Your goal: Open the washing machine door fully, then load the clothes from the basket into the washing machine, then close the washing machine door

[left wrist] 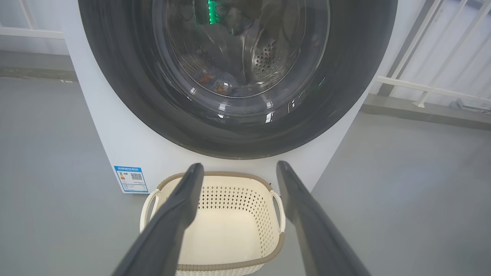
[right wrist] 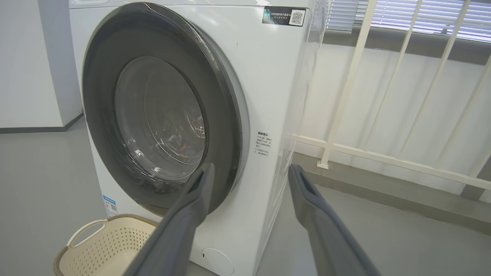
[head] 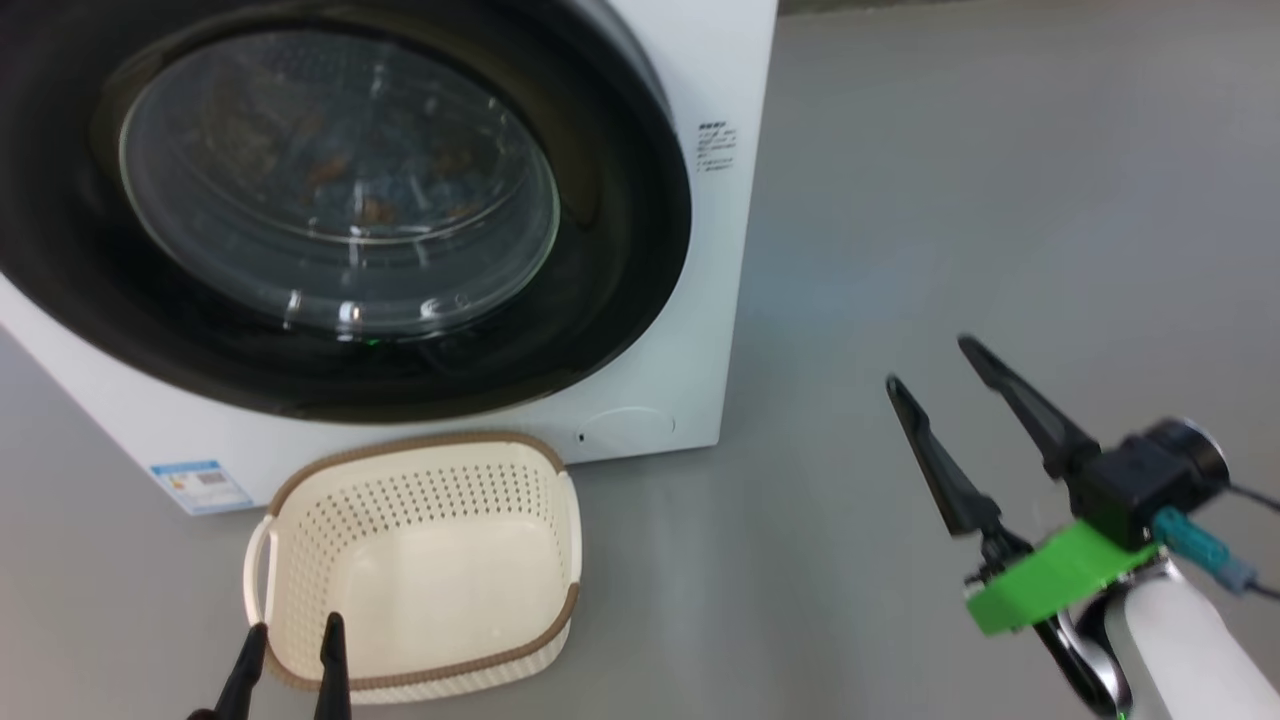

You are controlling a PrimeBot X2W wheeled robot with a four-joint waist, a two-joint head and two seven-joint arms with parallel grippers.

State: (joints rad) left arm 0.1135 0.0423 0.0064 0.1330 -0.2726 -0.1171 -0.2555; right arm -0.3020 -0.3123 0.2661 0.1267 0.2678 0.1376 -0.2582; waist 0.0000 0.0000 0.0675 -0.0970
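the washing machine door (head: 340, 200) sits shut against the front of the washing machine (head: 725, 300), at about 10 o'clock in your head view. its black rim lies flush with the white cabinet in the right wrist view. through the glass bowl you can make out the clothes (head: 370, 208) inside the drum, as dim blue fabric with orange-brown patches.

the basket (head: 420, 443) stands on the grey floor (head: 950, 200) at 7 o'clock, just in front of the machine and below the door, with its cream bottom showing. the blue energy label (head: 200, 487) is at its 10 o'clock and the round cap (head: 625, 428) at its 1 o'clock.

your left gripper (head: 295, 625) is at 7 o'clock, at the near rim of the basket. its fingers are spread and nothing is between them. your right gripper (head: 928, 362) hangs at 4 o'clock over the floor, well apart from the machine. its jaws are spread too and hold nothing. a white railing (right wrist: 364, 76) stands at 2 o'clock in the right wrist view.
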